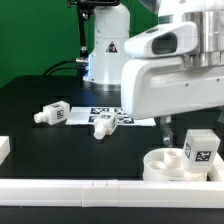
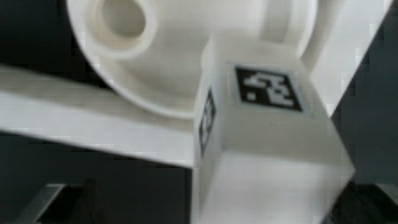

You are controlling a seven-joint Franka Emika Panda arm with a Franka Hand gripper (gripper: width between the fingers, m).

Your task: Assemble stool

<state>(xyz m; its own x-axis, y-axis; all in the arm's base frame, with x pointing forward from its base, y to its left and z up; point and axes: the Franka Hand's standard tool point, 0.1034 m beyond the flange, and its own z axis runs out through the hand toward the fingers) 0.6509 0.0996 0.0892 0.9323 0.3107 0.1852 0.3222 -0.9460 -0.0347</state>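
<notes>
Stool seat sits near the front edge of the desk, toward the exterior view's right, just beside the long rail that runs along the front. One leg stands upright on the seat, its tag facing the camera.

The gripper hangs directly over that leg, released, with its jaws standing wide. In the wrist view a dark finger shows to one side of the leg with a gap between them. Nothing appears to be grasped, and the other finger is in sight on the leg's other side. The same view shows the seat with a round hollow beyond the top of the leg, and the rail crossing next to it.

A second leg lies on its side toward the exterior view's left, well apart from the seat. A third leg lies on its side near the middle of the desk. The marker board lies just behind the third leg, partly hidden by the gripper's white body. A white block sits at the exterior view's far left edge. The arm's base stands at the back of the desk.
</notes>
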